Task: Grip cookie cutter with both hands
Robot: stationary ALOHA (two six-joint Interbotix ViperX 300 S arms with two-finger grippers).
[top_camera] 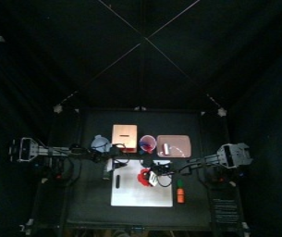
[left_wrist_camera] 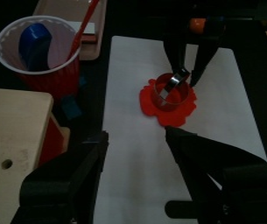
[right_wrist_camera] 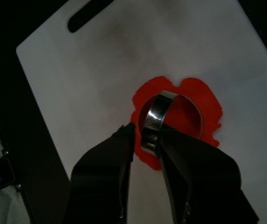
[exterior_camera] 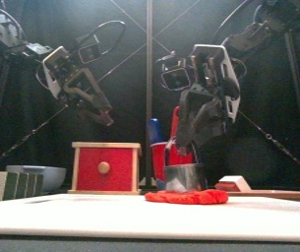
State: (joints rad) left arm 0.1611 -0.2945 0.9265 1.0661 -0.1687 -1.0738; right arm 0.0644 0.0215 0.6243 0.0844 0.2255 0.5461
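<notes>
Right claw (right_wrist_camera: 150, 136): narrowed onto the cookie cutter (right_wrist_camera: 159, 110), one jaw on each side of the metal ring's arched handle, pointing down at it. The cutter stands directly under the claw, pressed into a flat patch of red dough (right_wrist_camera: 201, 103) that spreads out past the ring on all sides. The dough lies on the white mat (right_wrist_camera: 123, 52), and the mat lies on the black tabletop (right_wrist_camera: 17, 26).

Left claw (left_wrist_camera: 136, 140): jaws wide, holding nothing, hanging above the mat. Cutter and dough are ahead of it and apart from it, no contact. Off to its side, beyond the mat's edge, are a red cup (left_wrist_camera: 36, 54) with something blue inside and a pale wooden block (left_wrist_camera: 13, 122).

Black curtains (top_camera: 56, 46) close in the tabletop on every side; the room beyond is dark.
</notes>
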